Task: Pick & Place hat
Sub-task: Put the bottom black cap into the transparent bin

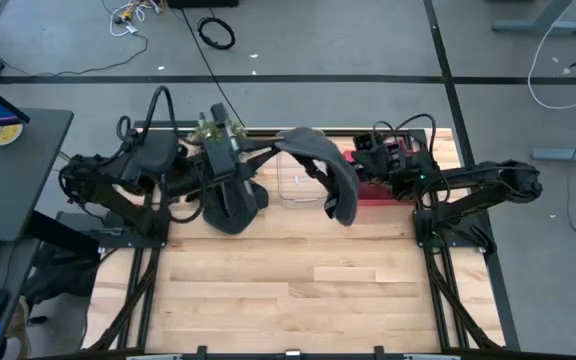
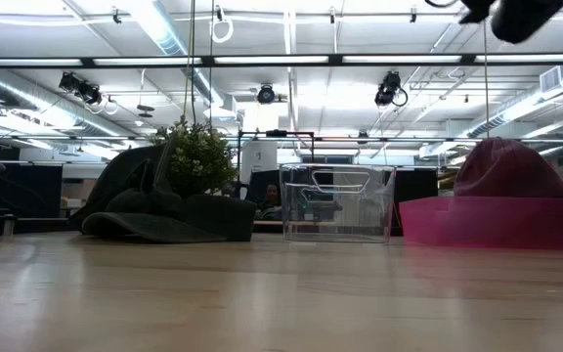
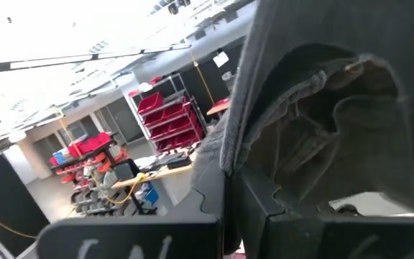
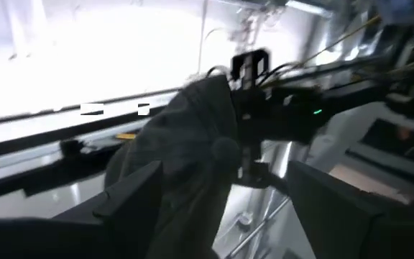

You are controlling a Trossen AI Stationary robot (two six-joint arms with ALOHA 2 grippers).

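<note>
My left gripper (image 1: 253, 152) is shut on a dark grey hat (image 1: 318, 170) and holds it in the air above a clear bin (image 1: 301, 187). In the left wrist view the hat's inside (image 3: 322, 129) fills the right half of the picture beyond the fingers. My right gripper (image 1: 363, 160) is open next to the hat's right end. In its wrist view the hat (image 4: 192, 158) hangs between the two spread fingers. A second dark hat (image 1: 233, 205) lies flat on the table below the left arm, and it also shows as a hat (image 2: 164, 210) in the low view. My left gripper pinches the grey hat at its left rim (image 3: 228, 162), coming from the table's left. The hat is lifted clear and stretches from the fingers toward the right arm, its far end (image 1: 343, 205) drooping. My right gripper stands around that end; I cannot tell whether it touches.
A pink bin (image 2: 497, 223) holding a maroon hat (image 2: 511, 166) sits at the far right of the table, under the right arm. The clear bin (image 2: 335, 203) stands at the far middle. A potted plant (image 2: 198, 156) is behind the lying hat. The near half of the wooden table (image 1: 288, 290) is bare.
</note>
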